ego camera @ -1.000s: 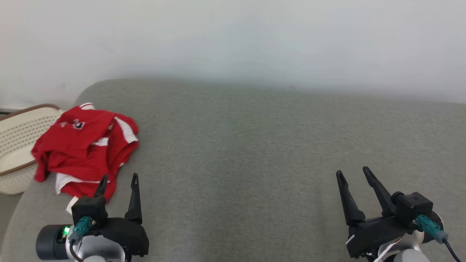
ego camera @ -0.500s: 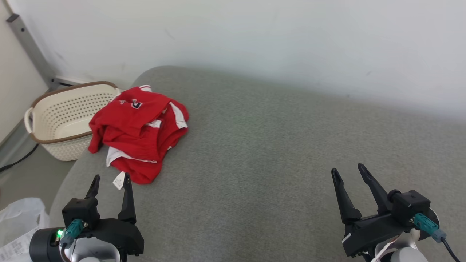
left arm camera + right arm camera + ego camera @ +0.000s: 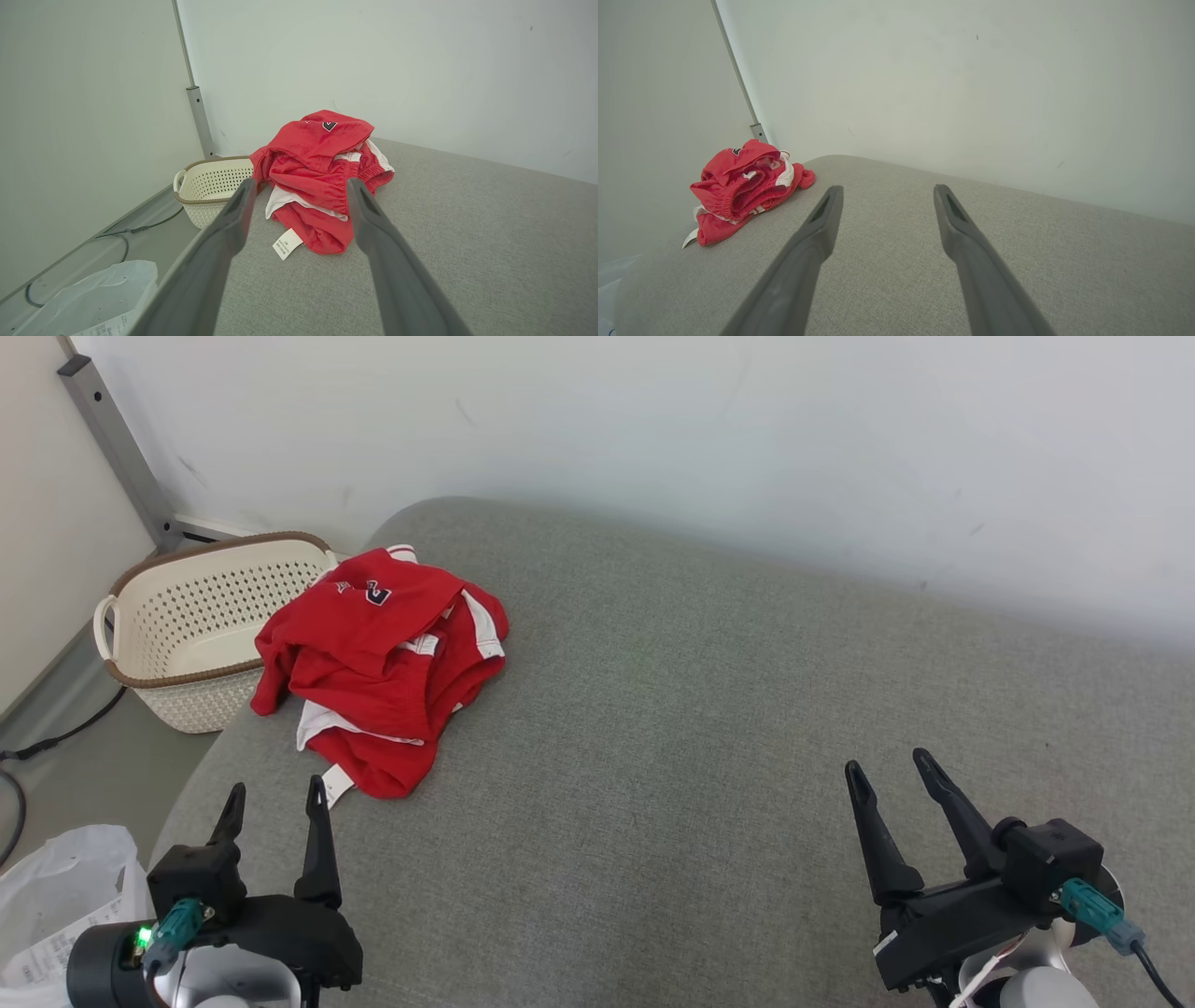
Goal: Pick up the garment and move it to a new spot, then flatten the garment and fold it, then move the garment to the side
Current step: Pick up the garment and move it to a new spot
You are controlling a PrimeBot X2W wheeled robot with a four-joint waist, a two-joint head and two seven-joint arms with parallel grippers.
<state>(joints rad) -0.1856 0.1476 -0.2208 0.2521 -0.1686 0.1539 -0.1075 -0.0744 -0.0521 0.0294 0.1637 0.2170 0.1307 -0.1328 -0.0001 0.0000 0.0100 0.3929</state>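
head view: against the picture of a second ago the whole scene has slid to the right, so the camera has swung toward the robot's left; the things themselves lie as they did. the shorts (image 3: 383, 663) are a crumpled red and white heap at the far left corner of the grey cushion (image 3: 700, 728), touching the basket (image 3: 196, 705), which is now in full view on the floor. a plastic bag (image 3: 65, 887) and a cable (image 3: 56, 737) have also come into the picture. the left gripper (image 3: 276, 786) sits just short of the heap, fingers spread wide and empty. the right gripper (image 3: 885, 762) is well apart from the shorts, equally wide and empty. my reading: the robot has turned to face the shorts, and the first pick has not begun.

left wrist view: here the heap sits straight ahead between the two finger tips, which the head view only hints at. the white label (image 3: 286, 243) lies flat on the cushion at the near edge of the heap, and a gathered waistband faces the gripper. that looks like the likeliest place to pinch.

right wrist view: the shorts lie far off to the left, and bare cushion stretches ahead of the open fingers. that bare stretch is not so plain from the left wrist, and it looks a fair new spot for laying the shorts flat.
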